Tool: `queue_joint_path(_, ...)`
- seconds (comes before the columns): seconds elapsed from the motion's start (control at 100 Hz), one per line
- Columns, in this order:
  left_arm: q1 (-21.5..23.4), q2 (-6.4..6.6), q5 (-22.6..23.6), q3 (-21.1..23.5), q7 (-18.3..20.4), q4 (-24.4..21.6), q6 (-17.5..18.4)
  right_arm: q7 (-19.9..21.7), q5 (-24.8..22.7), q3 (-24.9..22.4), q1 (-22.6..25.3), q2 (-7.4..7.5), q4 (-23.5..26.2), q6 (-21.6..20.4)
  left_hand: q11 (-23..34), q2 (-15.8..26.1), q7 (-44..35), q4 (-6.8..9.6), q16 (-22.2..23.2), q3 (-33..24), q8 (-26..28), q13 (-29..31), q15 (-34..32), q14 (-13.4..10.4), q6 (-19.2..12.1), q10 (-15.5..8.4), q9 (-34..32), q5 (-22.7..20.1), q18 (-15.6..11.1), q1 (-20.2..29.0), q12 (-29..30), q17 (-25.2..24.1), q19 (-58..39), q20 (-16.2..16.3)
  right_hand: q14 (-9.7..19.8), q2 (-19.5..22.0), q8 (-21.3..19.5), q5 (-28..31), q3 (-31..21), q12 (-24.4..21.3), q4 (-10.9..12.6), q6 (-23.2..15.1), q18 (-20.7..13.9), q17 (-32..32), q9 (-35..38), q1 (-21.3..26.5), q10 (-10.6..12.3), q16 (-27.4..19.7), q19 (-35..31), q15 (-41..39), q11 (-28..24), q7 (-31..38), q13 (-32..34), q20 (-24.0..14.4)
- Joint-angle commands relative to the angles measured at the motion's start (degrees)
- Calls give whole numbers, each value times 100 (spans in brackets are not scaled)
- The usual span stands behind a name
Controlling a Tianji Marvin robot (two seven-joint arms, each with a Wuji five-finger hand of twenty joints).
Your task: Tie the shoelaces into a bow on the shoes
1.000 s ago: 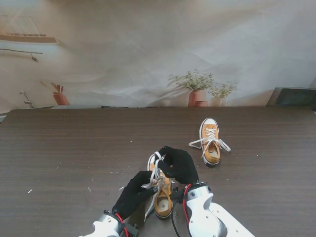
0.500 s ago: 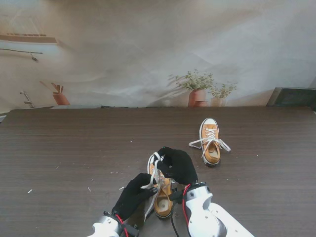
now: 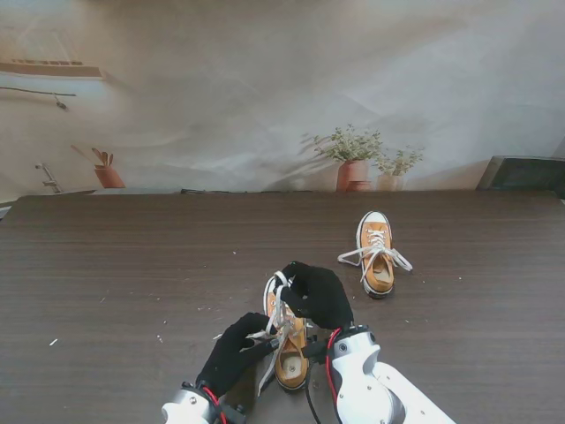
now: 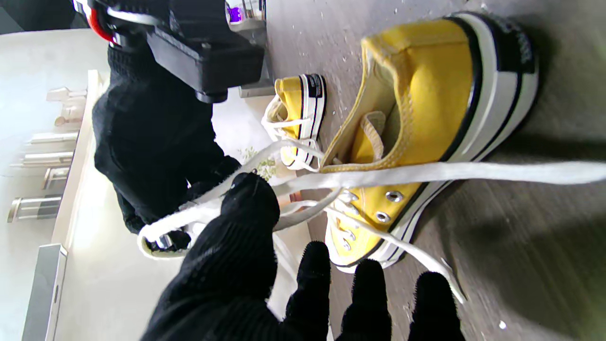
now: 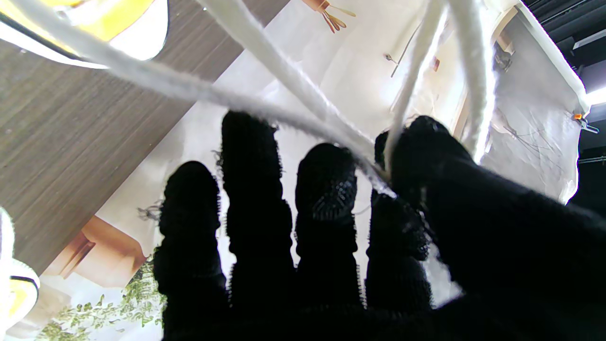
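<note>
Two yellow shoes on the table (image 3: pixel 106 265), both hands over one of them. Near shoe (image 3: pixel 290 353) sits close to me near the table's front edge, between the two wrists; far shoe (image 3: pixel 377 254) is well apart, farther from me and to the right, laces tied in a bow. White laces (image 4: pixel 426 173) of the near shoe are lifted off it. Left hand (image 3: pixel 237 350): mostly open with a lace strand across it, fingers extended. Right hand (image 3: pixel 318 296): thumb and index pinched on strands above the toe, other three fingers extended. Two potted plants (image 3: pixel 353 159) at the back wall.
</note>
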State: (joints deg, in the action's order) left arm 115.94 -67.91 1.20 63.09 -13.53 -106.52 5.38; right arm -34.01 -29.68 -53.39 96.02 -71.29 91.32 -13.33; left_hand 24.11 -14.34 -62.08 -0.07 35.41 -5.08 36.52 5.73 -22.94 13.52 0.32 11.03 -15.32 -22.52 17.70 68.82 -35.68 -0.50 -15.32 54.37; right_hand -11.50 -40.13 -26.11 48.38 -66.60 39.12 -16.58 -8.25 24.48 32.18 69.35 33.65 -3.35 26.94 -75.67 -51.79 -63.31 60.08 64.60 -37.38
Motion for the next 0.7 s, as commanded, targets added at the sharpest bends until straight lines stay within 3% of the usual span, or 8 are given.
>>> queue_joint_path(0.0,40,-40,-29,-24,93,-63,-44,73,16,5,-3,7,9,-7,68,-132,-99,37,81,256,-260,71,-141,18,-44,37,-164,-374,-196,-153,2,55,-22,68,58,-7,-7,319,-127,72,-38,-280,62,16,138,58,92,-31,-47,25,-117,326,147,34)
queue_joint_path(0.08,23,-13,-197,-20,250,-66,-47,76,23,15,-6,5,5,-20,-72,12,831,-3,24,296,-1052,75,-94,43,-228,60,-326,-1025,-205,-210,148,33,8,40,52,-6,-8,319,-128,72,-37,-274,62,16,141,61,89,-31,-47,26,-119,326,146,34)
queue_joint_path(0.14,-3,14,-290,-31,406,-75,-80,77,18,25,-7,6,5,-34,-138,102,1552,-6,-22,337,-1325,62,-35,25,-303,47,-359,-1357,-242,-158,229,4,19,23,54,-3,-8,319,-127,72,-38,-278,62,16,142,58,88,-31,-48,25,-119,325,148,34)
queue_joint_path(0.31,-87,49,-451,-132,607,-63,-76,82,4,43,-12,8,5,-51,-290,221,2955,1,-51,442,-1835,45,42,-10,-411,23,-388,-1645,-283,-149,364,-34,27,-3,62,-6,-10,320,-123,73,-40,-282,62,16,139,56,92,-31,-48,25,-118,326,149,35)
queue_joint_path(0.4,-132,32,-424,-186,552,-22,-75,79,7,46,-11,6,3,-52,-326,362,3933,-12,-34,452,-2325,43,53,-17,-479,-3,-346,-1423,-303,-281,363,-47,23,-1,65,-4,-10,320,-129,74,-38,-280,62,16,143,59,80,-32,-48,28,-122,326,146,36)
queue_joint_path(0.5,-155,9,-380,-211,450,9,-71,77,4,41,-1,8,6,-55,-355,593,4808,-18,-8,470,-2625,-8,77,-58,-521,-52,-206,-815,-347,-480,339,-104,13,29,63,-2,-11,318,-126,74,-40,-285,62,16,142,58,100,-30,-49,27,-121,325,148,36)
queue_joint_path(0.61,-162,7,-310,-210,422,24,-78,70,-2,26,21,10,19,-54,-367,649,5258,-29,15,499,-2798,-65,89,-119,-675,-100,-44,-127,-401,-547,312,-148,12,48,52,1,-12,315,-128,76,-38,-277,62,16,139,65,79,-29,-49,25,-122,325,150,37)
queue_joint_path(0.69,-149,9,-293,-204,423,14,-94,59,-4,16,35,9,29,-39,-364,685,5534,-39,39,540,-2941,-106,124,-151,-667,-123,77,111,-434,-629,270,-185,10,73,65,-3,-12,312,-129,76,-38,-277,62,16,138,60,90,-29,-49,26,-122,324,148,38)
